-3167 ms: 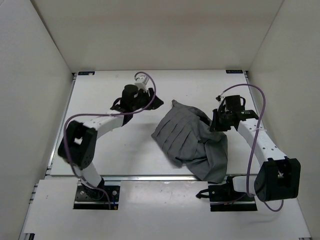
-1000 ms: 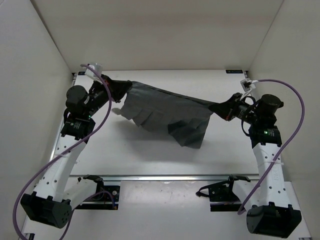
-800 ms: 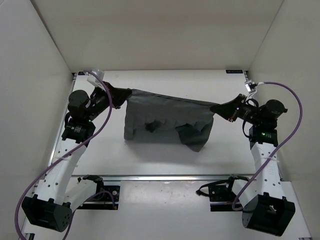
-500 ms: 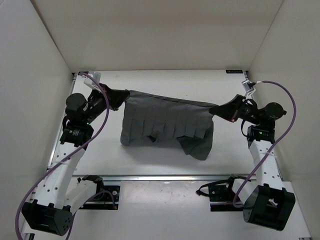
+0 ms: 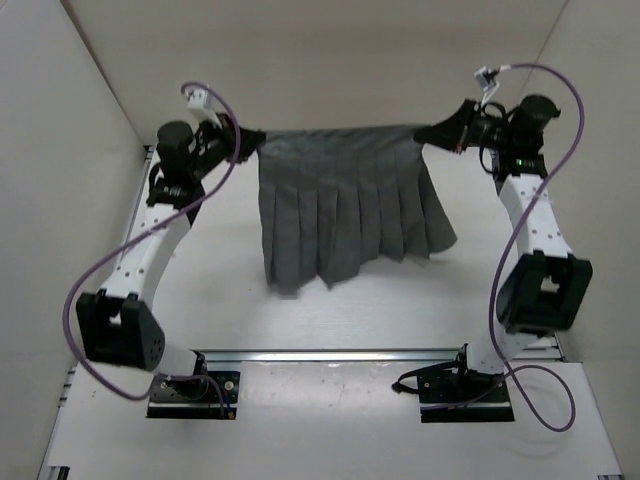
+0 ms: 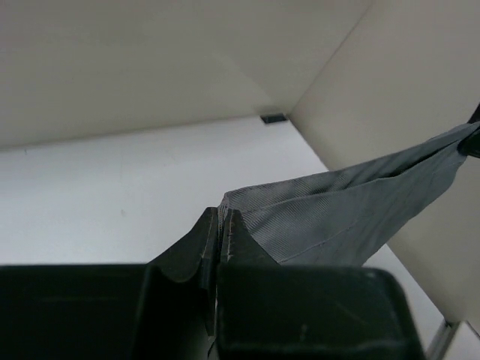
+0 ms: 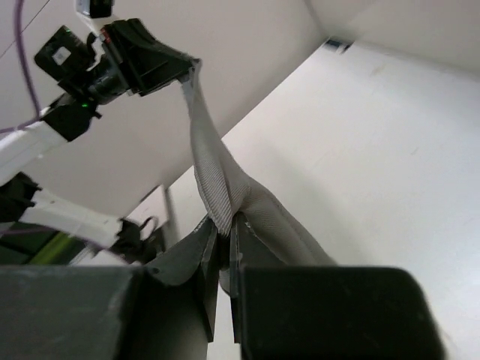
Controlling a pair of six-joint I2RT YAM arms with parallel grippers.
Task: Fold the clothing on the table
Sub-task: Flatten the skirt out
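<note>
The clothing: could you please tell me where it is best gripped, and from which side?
I would grip the clothing at the two ends of its straight top edge, coming from the outer sides, as the left gripper and right gripper do: that edge stretches taut and the pleats hang flat.

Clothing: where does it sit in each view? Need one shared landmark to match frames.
Top external: clothing hangs spread at upper centre.
Left wrist: clothing runs centre to right edge, a taut band.
Right wrist: clothing runs from bottom centre to upper left.
Landmark: left tool, shut on its corner, seen in all three.
</note>
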